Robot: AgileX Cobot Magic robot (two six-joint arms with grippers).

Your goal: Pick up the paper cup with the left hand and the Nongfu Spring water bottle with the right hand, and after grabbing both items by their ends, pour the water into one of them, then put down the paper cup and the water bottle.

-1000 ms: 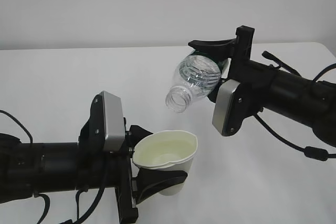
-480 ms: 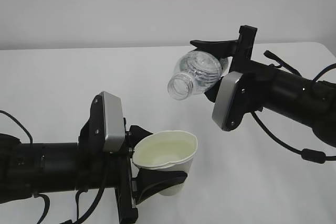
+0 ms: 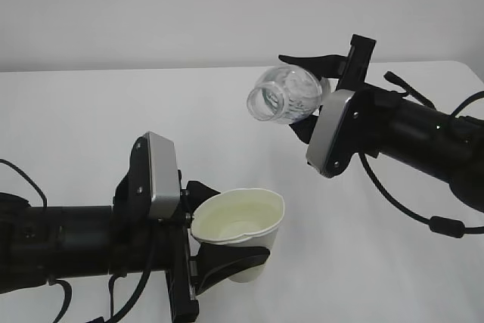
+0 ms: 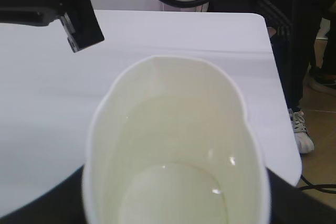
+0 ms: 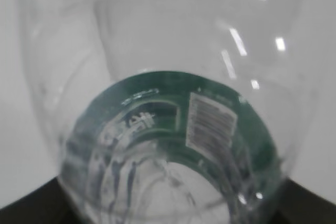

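White paper makes up the paper cup [image 3: 240, 232], and my left pincer [image 3: 215, 251] squeezes it partly shut, low and near the front, above the worktop [image 3: 91, 111]. My right pincer [image 3: 314, 92] is up higher on the other side, clamped on the Nongfu Spring water bottle [image 3: 283, 94]. The bottle lies on its side with its open mouth facing the camera and a bit left.

From my left wrist, I look down into the paper cup [image 4: 176, 145]. Its rim is squashed to an oval, and clear water [image 4: 173, 195] sits at the bottom.

From my right wrist, I see the bottle [image 5: 168, 124] very close, with its green label band.
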